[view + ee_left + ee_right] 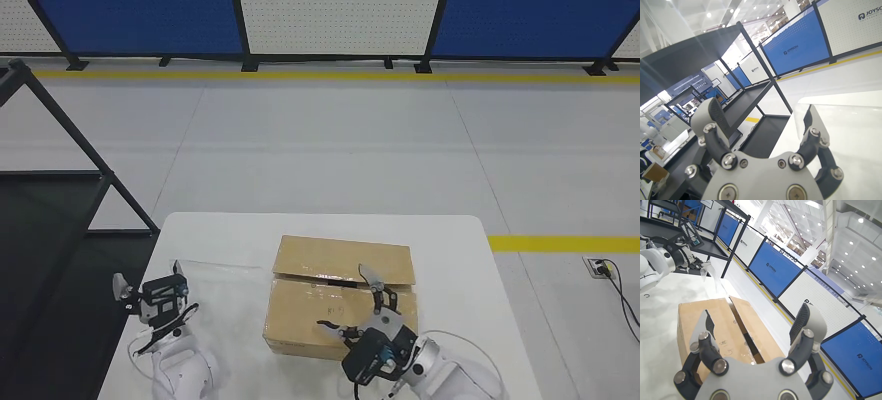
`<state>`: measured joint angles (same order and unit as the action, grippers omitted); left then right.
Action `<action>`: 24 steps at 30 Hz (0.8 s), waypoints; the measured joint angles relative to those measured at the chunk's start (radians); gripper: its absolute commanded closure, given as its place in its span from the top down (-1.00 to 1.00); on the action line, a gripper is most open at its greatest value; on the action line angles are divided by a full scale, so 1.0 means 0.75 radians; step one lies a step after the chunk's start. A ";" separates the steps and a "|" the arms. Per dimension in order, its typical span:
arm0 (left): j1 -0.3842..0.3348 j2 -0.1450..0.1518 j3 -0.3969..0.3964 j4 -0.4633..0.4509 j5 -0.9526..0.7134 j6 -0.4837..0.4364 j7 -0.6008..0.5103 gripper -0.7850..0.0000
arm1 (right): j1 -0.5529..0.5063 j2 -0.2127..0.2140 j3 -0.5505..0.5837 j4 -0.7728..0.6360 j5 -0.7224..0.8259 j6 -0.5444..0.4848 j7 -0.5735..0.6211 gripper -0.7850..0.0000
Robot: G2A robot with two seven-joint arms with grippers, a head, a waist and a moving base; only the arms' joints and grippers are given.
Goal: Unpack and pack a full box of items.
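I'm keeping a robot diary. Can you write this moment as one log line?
left gripper: open, tape trailing from it to box | right gripper: open, over box | box: on table, flaps ajar

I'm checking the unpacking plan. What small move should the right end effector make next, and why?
Probably lower the open right end effector onto the seam of the box and hook one flap's edge. The flaps are already parted by a dark gap, and the clear tape trails off toward the left end effector.
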<state>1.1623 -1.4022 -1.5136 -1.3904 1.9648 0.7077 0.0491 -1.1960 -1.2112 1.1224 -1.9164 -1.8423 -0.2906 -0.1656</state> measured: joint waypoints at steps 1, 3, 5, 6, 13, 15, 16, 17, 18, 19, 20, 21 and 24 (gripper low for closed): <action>-0.006 -0.001 -0.002 0.010 -0.002 -0.004 -0.003 1.00 | 0.002 0.000 -0.002 0.002 -0.002 -0.002 -0.003 1.00; -0.019 -0.003 0.000 0.032 -0.011 -0.014 -0.011 1.00 | 0.007 -0.001 -0.007 0.005 -0.012 -0.010 -0.006 1.00; -0.023 -0.006 0.009 0.056 -0.011 -0.016 -0.010 1.00 | 0.010 -0.001 -0.013 0.005 -0.023 -0.015 -0.008 1.00; -0.023 -0.008 0.013 0.064 -0.010 -0.015 -0.008 1.00 | 0.011 -0.002 -0.015 0.006 -0.026 -0.016 -0.010 1.00; -0.003 -0.014 0.009 0.127 -0.015 -0.001 -0.014 1.00 | 0.016 -0.003 -0.015 0.013 -0.031 -0.026 -0.012 1.00; -0.001 -0.015 0.002 0.152 -0.019 -0.004 -0.016 1.00 | 0.020 -0.004 -0.014 0.018 -0.031 -0.031 -0.013 1.00; -0.001 -0.016 0.000 0.161 -0.024 -0.006 -0.017 1.00 | 0.022 -0.004 -0.015 0.021 -0.031 -0.034 -0.013 1.00; 0.000 -0.017 -0.002 0.170 -0.033 -0.012 -0.015 1.00 | 0.026 -0.004 -0.016 0.023 -0.031 -0.038 -0.013 1.00; 0.002 -0.017 -0.003 0.173 -0.044 -0.018 -0.012 1.00 | 0.029 -0.005 -0.018 0.025 -0.031 -0.040 -0.012 1.00; 0.005 -0.018 -0.004 0.174 -0.055 -0.025 -0.007 1.00 | 0.032 -0.005 -0.019 0.025 -0.032 -0.042 -0.011 1.00; 0.011 -0.019 -0.004 0.173 -0.067 -0.034 0.004 1.00 | 0.036 -0.006 -0.022 0.026 -0.034 -0.044 -0.010 1.00; 0.017 -0.020 -0.003 0.172 -0.073 -0.042 0.014 1.00 | 0.039 -0.007 -0.024 0.026 -0.035 -0.046 -0.010 1.00; 0.039 -0.021 -0.001 0.166 -0.096 -0.074 0.048 1.00 | 0.049 -0.008 -0.030 0.027 -0.038 -0.051 -0.006 1.00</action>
<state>1.1916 -1.4180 -1.5141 -1.2663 1.8928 0.6522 0.0851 -1.1593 -1.2176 1.1002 -1.8962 -1.8705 -0.3288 -0.1705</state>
